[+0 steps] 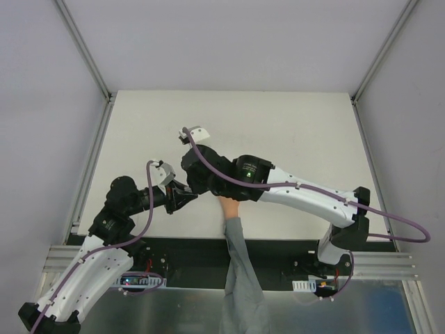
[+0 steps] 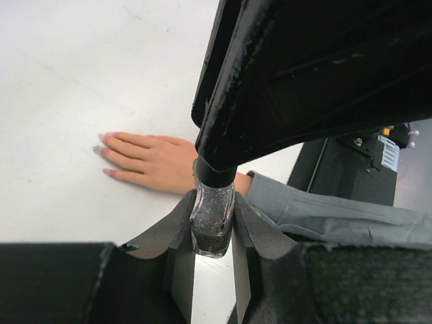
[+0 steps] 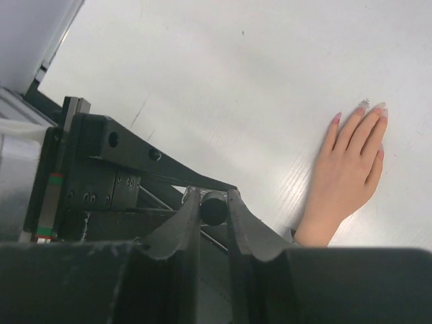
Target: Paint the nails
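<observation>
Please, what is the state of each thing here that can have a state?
Small glass bottle of dark glitter polish: capped, held by left jaws.
Round black cap: on the bottle, gripped by right jaws.
Left gripper: shut on the bottle.
Right gripper: shut on the cap.
Peach mannequin hand with grey sleeve: lying flat, palm down.
Nails: pinkish.
</observation>
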{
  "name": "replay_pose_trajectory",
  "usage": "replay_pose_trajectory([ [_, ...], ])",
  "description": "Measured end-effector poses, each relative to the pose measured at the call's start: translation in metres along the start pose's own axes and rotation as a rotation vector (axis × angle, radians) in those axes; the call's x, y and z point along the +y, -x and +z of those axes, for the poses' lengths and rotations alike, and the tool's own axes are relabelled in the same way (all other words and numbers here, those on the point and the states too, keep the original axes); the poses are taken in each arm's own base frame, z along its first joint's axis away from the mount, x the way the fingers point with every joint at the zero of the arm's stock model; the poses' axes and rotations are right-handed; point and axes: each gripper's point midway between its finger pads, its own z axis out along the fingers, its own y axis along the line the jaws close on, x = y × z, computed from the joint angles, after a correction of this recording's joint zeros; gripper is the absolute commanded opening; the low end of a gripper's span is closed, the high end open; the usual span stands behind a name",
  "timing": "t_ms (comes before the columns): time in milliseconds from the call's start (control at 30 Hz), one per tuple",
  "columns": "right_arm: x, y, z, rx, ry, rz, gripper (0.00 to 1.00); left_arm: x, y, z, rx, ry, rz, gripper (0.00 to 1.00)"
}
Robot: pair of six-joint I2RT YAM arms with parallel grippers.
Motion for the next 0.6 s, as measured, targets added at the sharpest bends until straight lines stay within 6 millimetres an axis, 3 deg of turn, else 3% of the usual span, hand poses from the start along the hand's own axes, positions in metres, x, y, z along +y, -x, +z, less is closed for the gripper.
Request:
replay_pose_trajectory([
  [100, -0.002, 0.007, -0.001, -0.04, -0.031, 0.044, 0.07, 0.004, 0.006, 0.002, -0.02, 0.015, 0.016, 0.0],
  [133, -0.002, 0.008, -0.002, -0.048, -0.034, 0.049, 0.19, 0.004, 0.007, 0.002, -0.025, 0.015, 0.02, 0.0],
  [200, -0.002, 0.01, -0.004, -0.058, -0.034, 0.047, 0.32, 0.004, 0.011, 0.003, -0.036, 0.013, 0.029, 0.0],
  [233, -0.002, 0.011, -0.005, -0.06, -0.029, 0.038, 0.45, 0.004, 0.012, 0.003, -0.041, 0.012, 0.032, 0.0],
  [333, -0.003, 0.008, -0.009, -0.031, 0.004, -0.023, 0.62, -0.001, 0.023, 0.003, -0.074, -0.013, 0.058, 0.0],
  [433, -0.007, 0.009, -0.018, -0.005, 0.073, -0.109, 0.7, -0.012, 0.034, 0.003, -0.102, -0.074, 0.081, 0.0],
  [600, -0.023, 0.003, -0.046, 0.01, 0.278, -0.212, 0.73, -0.034, 0.041, 0.003, -0.112, -0.202, 0.068, 0.0],
])
